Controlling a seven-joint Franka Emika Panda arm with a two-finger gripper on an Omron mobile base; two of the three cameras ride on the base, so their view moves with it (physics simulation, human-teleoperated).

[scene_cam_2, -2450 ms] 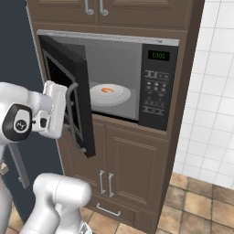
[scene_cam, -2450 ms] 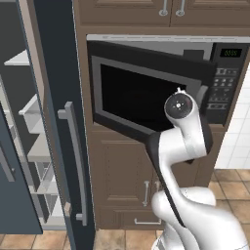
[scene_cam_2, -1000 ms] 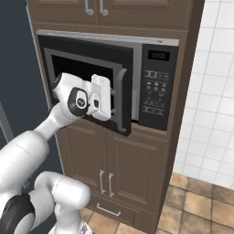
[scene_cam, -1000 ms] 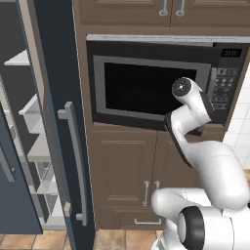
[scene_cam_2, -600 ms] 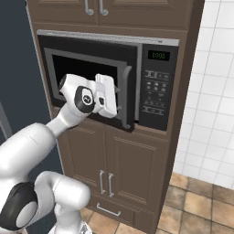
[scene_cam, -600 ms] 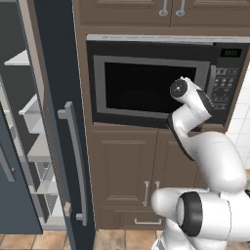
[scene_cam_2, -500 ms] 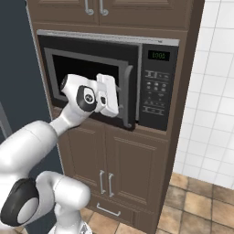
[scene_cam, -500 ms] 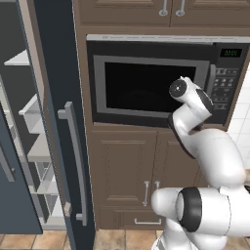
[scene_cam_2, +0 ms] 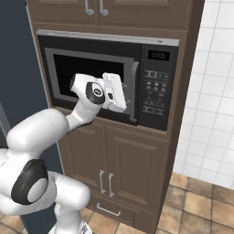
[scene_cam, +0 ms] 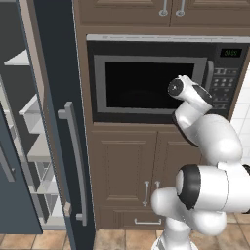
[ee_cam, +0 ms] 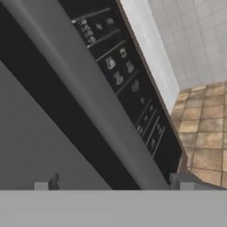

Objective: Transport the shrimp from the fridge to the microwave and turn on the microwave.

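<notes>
The microwave [scene_cam: 146,83] is built into the brown cabinetry, and its silver-framed door is shut. My gripper [scene_cam_2: 119,95] is open and empty, held against the door window just left of the grey vertical handle [scene_cam_2: 135,91]. In the hand view that handle [ee_cam: 88,88] runs diagonally between my two spread fingertips [ee_cam: 44,182], with the keypad [ee_cam: 128,75] just beyond it. The green display [scene_cam_2: 158,55] is lit above the keypad. The fridge [scene_cam: 53,122] stands open on the left, showing pale shelves [scene_cam: 34,107]. The shrimp is hidden.
The open fridge door with its grey bar handle [scene_cam: 73,161] juts out left of my arm. Brown cabinet doors [scene_cam_2: 114,160] sit below the microwave and more above it. A white tiled wall [scene_cam_2: 215,91] and a tan tiled floor [scene_cam_2: 201,205] lie to the right.
The microwave door has swung from wide open to fully shut, with my open hand following it in against the window. The plate and orange morsel seen inside earlier are now behind the door.
</notes>
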